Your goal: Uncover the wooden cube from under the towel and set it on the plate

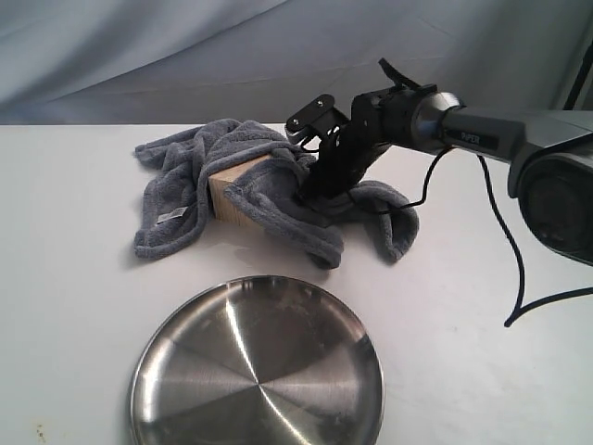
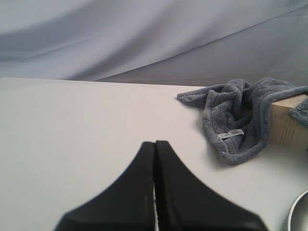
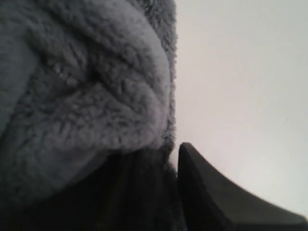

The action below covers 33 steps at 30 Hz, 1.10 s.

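The dark grey towel [image 1: 185, 176] lies bunched at the back of the table, half pulled off the wooden cube [image 1: 232, 190], whose pale front face and one top corner show. My right gripper [image 1: 310, 195] reaches down into the folds just right of the cube and is opening at the towel [image 3: 96, 96], which fills the space by the one visible finger [image 3: 202, 183]. The steel plate [image 1: 259, 371] sits at the near edge, in front of the cube. In the left wrist view my left gripper [image 2: 155, 143] is shut and holds nothing, well away from the towel [image 2: 240, 115] and cube [image 2: 288, 126].
The white table [image 1: 65, 278] runs left of the towel and right of the plate. A black cable [image 1: 505, 250] hangs from the right arm to the table at the right. A grey cloth backdrop [image 1: 139, 56] closes off the back. The plate's rim [image 2: 301, 214] shows in the left wrist view.
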Each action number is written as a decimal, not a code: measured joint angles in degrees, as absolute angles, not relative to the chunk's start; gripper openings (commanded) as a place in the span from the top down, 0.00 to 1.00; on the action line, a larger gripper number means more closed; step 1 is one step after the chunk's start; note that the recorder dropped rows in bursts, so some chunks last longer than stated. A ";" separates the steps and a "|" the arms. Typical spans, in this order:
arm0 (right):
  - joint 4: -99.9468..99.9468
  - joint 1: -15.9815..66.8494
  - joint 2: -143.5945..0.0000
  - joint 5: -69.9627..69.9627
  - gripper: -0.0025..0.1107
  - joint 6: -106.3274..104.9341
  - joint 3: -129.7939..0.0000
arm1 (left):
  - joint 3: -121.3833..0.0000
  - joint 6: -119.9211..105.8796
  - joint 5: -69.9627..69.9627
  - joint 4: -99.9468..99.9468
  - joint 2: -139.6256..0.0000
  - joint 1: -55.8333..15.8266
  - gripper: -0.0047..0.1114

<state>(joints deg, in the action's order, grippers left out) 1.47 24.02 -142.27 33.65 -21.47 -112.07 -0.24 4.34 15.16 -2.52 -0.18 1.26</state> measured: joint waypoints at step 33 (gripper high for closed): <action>0.37 32.18 -131.10 28.91 0.16 -36.31 -111.48 | -0.24 4.34 15.16 -2.52 -0.18 1.26 0.96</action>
<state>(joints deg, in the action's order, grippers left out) 0.37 32.18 -131.10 28.91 -36.31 -111.48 -0.24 4.34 15.16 -2.52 -0.18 1.26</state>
